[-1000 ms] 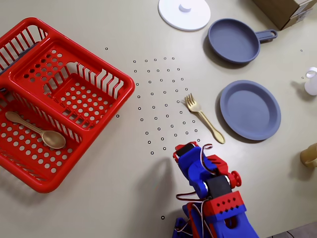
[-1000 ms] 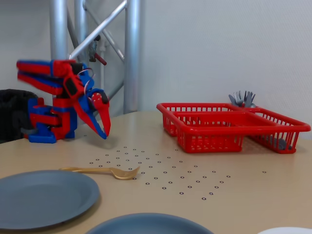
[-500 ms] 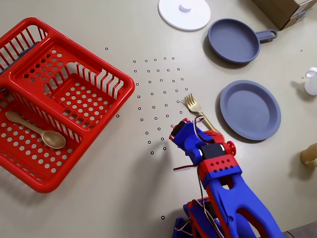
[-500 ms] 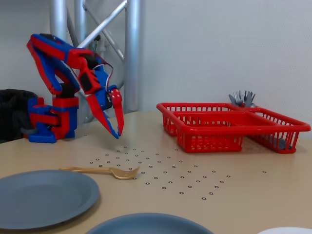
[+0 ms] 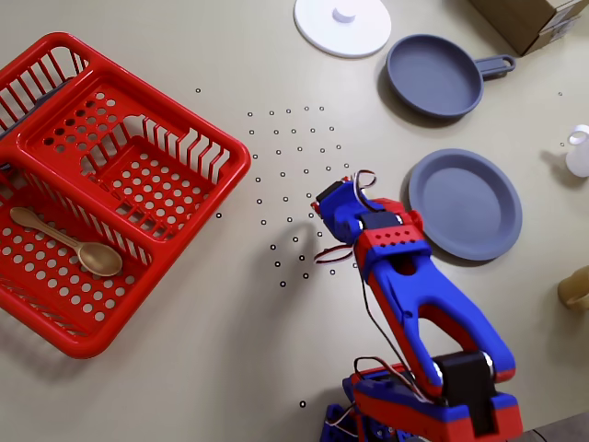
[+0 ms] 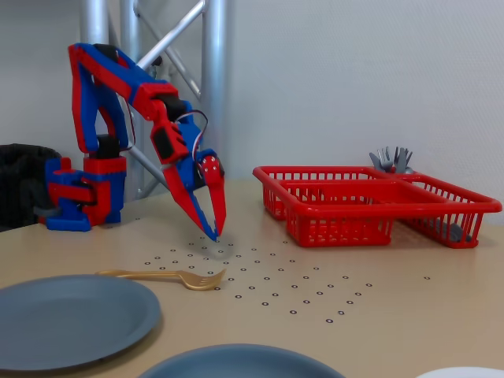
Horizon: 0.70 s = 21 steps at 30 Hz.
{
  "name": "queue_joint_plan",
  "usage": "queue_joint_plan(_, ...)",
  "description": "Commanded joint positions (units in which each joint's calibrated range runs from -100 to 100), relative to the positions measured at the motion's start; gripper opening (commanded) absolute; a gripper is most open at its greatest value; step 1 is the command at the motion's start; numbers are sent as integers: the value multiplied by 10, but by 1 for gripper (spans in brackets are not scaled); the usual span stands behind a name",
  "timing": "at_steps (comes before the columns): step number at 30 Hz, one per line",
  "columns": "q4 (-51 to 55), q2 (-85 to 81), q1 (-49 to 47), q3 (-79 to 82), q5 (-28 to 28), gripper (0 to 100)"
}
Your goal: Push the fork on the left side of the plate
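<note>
The gripper (image 6: 214,233) hung just above the table, jaws nearly closed and empty. The fork (image 6: 161,276) lay beside the plate (image 6: 67,318).

Fork (image 6: 161,276) beside plate (image 6: 71,319); pincer (image 6: 214,233) seemingly just behind.

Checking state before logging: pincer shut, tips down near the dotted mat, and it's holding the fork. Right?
Not holding it. In the fixed view the fork lies flat on the table beside the plate, apart from the pincer, which is shut with its tips down near the dots.
</note>
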Motion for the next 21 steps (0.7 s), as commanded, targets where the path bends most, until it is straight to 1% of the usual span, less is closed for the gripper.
queue_joint_plan(1, -22, 8, 11, -62, -13, 0)
queue_joint_plan(21, -29, 141, 48, -171, -13, 0)
